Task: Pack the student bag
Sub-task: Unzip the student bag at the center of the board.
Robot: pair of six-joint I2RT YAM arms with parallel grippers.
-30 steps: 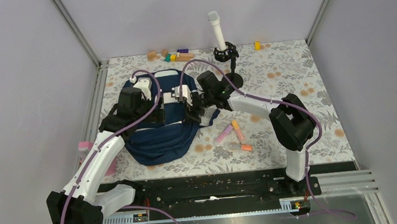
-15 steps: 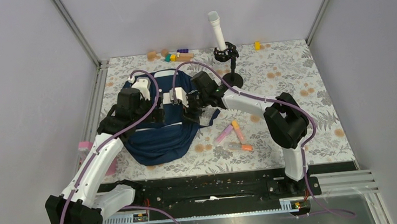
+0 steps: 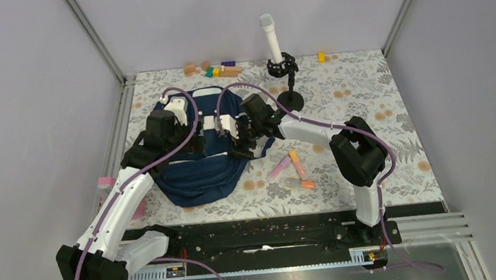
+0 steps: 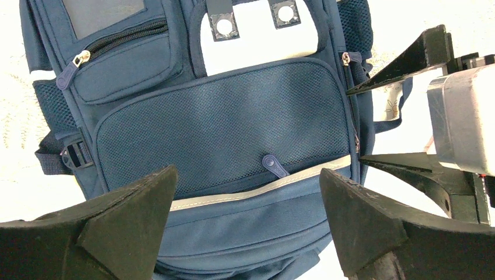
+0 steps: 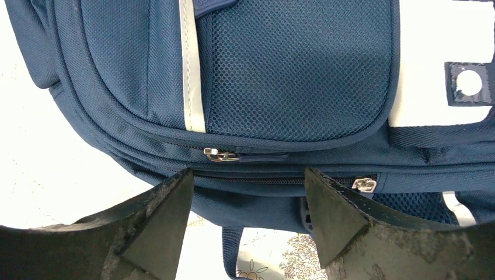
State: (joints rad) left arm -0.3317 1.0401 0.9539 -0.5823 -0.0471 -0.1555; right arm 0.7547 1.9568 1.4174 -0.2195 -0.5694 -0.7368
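The student bag [image 3: 197, 168], navy blue with white patches, lies flat on the left half of the table. My left gripper [image 3: 196, 139] hovers open over its front; in the left wrist view the gripper [image 4: 245, 213] spans the mesh pocket [image 4: 233, 116] and a small zipper tab [image 4: 274, 166]. My right gripper [image 3: 237, 141] is open at the bag's right side. In the right wrist view that gripper [image 5: 248, 204] straddles the side zippers, with one metal pull [image 5: 220, 154] just above the gap and another [image 5: 365, 184] by the right finger. Neither gripper holds anything.
Three markers [image 3: 279, 168] [image 3: 297, 164] [image 3: 301, 184] lie right of the bag. A white cylinder [image 3: 270, 40] stands in a black stand [image 3: 290, 99] at the back. Coloured blocks [image 3: 219, 69] and a yellow block [image 3: 321, 56] lie along the far edge. A pink object [image 3: 107, 183] sits at the left rim.
The right arm has moved down, bringing its gripper closer to the bag's right side. The left arm has hardly moved.
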